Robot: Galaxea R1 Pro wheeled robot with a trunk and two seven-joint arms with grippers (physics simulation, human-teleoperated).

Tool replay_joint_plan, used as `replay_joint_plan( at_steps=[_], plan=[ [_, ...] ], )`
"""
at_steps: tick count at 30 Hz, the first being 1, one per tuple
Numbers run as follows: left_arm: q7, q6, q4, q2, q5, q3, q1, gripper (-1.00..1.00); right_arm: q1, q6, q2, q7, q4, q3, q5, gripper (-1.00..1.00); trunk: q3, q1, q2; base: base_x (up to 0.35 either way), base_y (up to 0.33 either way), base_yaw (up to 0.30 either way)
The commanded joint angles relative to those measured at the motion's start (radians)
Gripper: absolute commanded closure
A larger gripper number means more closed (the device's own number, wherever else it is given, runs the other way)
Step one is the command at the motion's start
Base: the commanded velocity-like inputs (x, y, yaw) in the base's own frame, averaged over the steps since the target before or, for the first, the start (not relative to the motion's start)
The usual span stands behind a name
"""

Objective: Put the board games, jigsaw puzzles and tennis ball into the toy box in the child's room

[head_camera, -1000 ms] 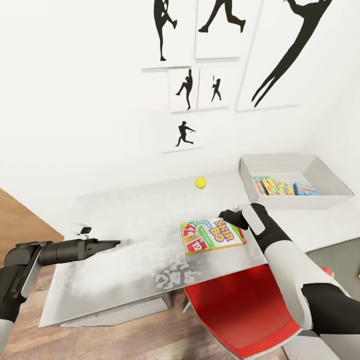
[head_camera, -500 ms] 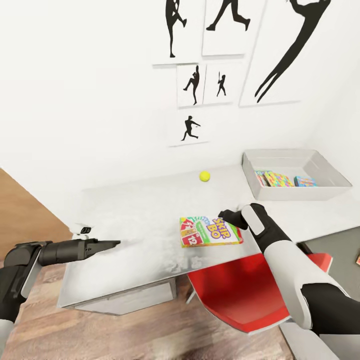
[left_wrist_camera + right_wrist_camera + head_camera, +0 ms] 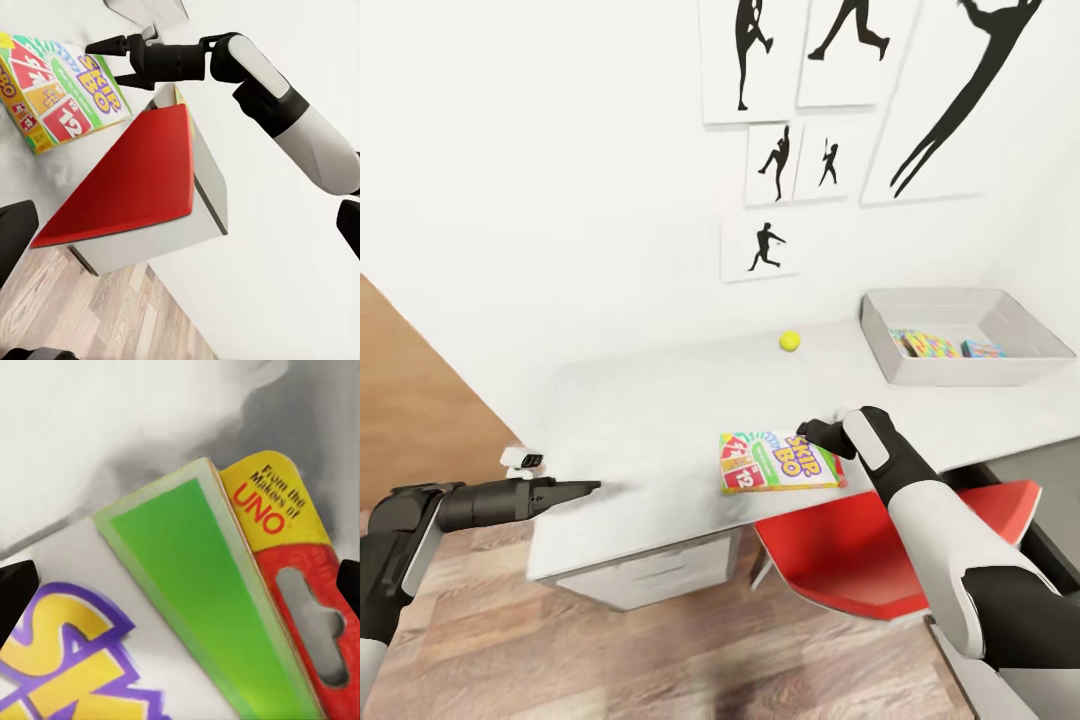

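The white-green-red SKIP-BO board game (image 3: 780,460) (image 3: 52,82) (image 3: 172,585) hangs level over the table's front edge, and my right gripper (image 3: 818,436) (image 3: 112,64) is shut on its right end. Dark fingertips (image 3: 13,592) flank the box's green side in the right wrist view. The yellow tennis ball (image 3: 789,341) lies on the table (image 3: 650,430) near the wall. At the table's far right stands the pale grey toy box (image 3: 960,372), with colourful jigsaw puzzles (image 3: 932,346) and a blue box (image 3: 982,349) inside. My left gripper (image 3: 592,488) is open above the table's left front, holding nothing.
A red chair (image 3: 880,550) (image 3: 135,180) stands under the table's front edge, just below the held box. A grey drawer unit (image 3: 650,580) hangs under the tabletop. Wood plank floor (image 3: 610,660) lies in front. Silhouette posters (image 3: 780,165) hang on the white wall behind.
The whole view has shifted: table, ball and toy box now sit further away and more floor shows. Both grippers and the held SKIP-BO box keep their places in the picture.
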Motion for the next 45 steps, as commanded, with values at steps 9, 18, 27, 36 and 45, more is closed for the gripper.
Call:
replay_joint_plan(
  at_steps=[9, 18, 27, 36, 45],
  plan=[
    [-0.004, 0.011, 0.0, -0.001, -0.001, -0.002, -0.001, -1.0, 0.0, 0.002, -0.001, -0.008, -0.001, 0.007, -0.013, -1.0, -0.002, 0.0, -0.002, -0.21, 0.204, 0.0],
    [-0.004, 0.011, 0.0, 0.0, -0.001, -0.002, -0.001, -1.0, 0.0, 0.002, -0.001, -0.008, -0.002, 0.007, -0.013, -1.0, -0.002, 0.0, -0.002, -0.166, 0.151, 0.0],
    [-0.004, 0.011, 0.0, -0.001, -0.001, -0.002, -0.001, -1.0, 0.0, 0.002, -0.001, -0.008, -0.002, 0.007, -0.013, -1.0, -0.002, 0.0, -0.002, -0.035, 0.077, 0.0],
    [-0.004, 0.011, 0.0, -0.001, -0.001, -0.002, -0.001, -1.0, 0.0, 0.002, -0.001, -0.008, -0.002, 0.007, -0.013, -1.0, -0.002, 0.0, -0.002, -0.007, 0.17, 0.0],
    [-0.004, 0.01, 0.0, -0.001, -0.001, -0.002, -0.001, -1.0, 0.0, 0.002, -0.001, -0.008, -0.002, 0.008, -0.013, -1.0, -0.002, 0.0, -0.002, -0.077, 0.123, 0.0]
  ],
)
